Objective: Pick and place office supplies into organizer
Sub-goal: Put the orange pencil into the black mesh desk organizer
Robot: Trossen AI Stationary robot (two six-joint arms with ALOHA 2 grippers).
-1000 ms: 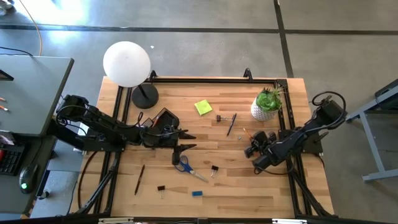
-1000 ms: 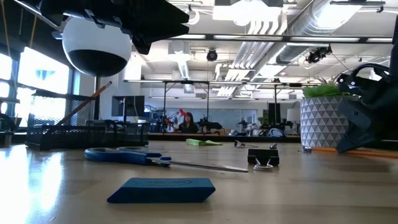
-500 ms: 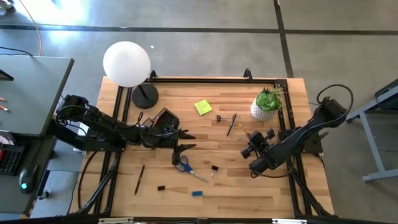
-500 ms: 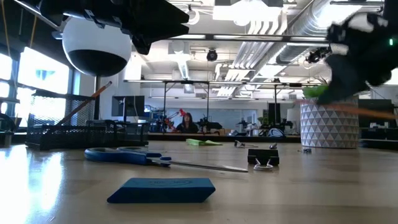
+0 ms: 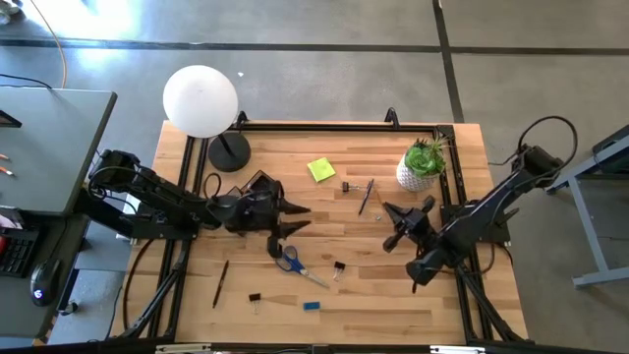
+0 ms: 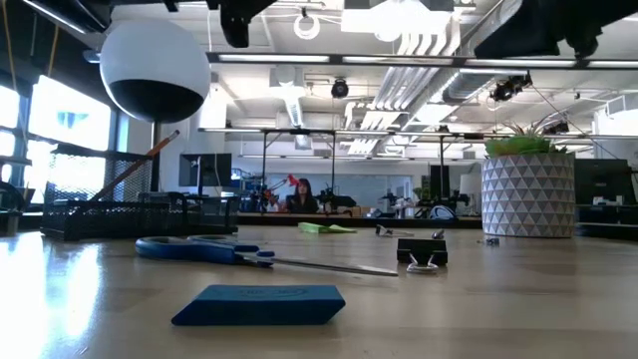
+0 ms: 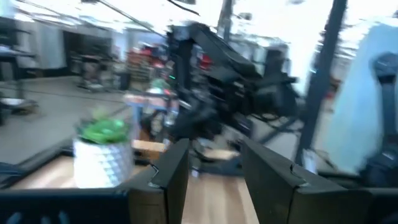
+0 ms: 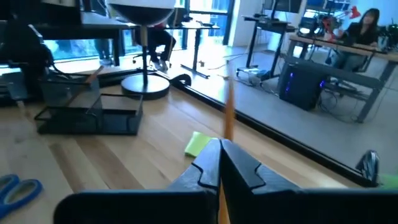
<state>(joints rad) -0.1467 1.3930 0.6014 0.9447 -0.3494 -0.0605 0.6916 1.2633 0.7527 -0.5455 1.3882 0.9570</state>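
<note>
A small blue eraser [image 5: 312,306] is lying at the near edge of the tabletop [image 5: 393,295], with a black binder clip [image 5: 255,297] to its left and a dark pen [image 5: 221,283] farther left. Just beyond them, blue-handled scissors [image 5: 293,264] are lying beside a second binder clip [image 5: 339,266]. Above the scissors, the left gripper [image 5: 295,218] is hovering with its fingers [image 7: 171,171] standing apart and holding nothing. Right of centre, the right gripper [image 5: 390,212] is pinching an orange pencil [image 8: 228,115] between closed fingers, raised off the wood. The organizer [image 5: 257,183], a black mesh tray, is sitting behind the left gripper, an orange pencil standing tilted in it. Farther back, a yellow sticky-note pad [image 5: 320,170], a third clip [image 5: 346,187] and another dark pen [image 5: 366,196] are lying near the potted plant [image 5: 423,163]. The globe lamp [image 5: 200,100] is standing at the far left.
</note>
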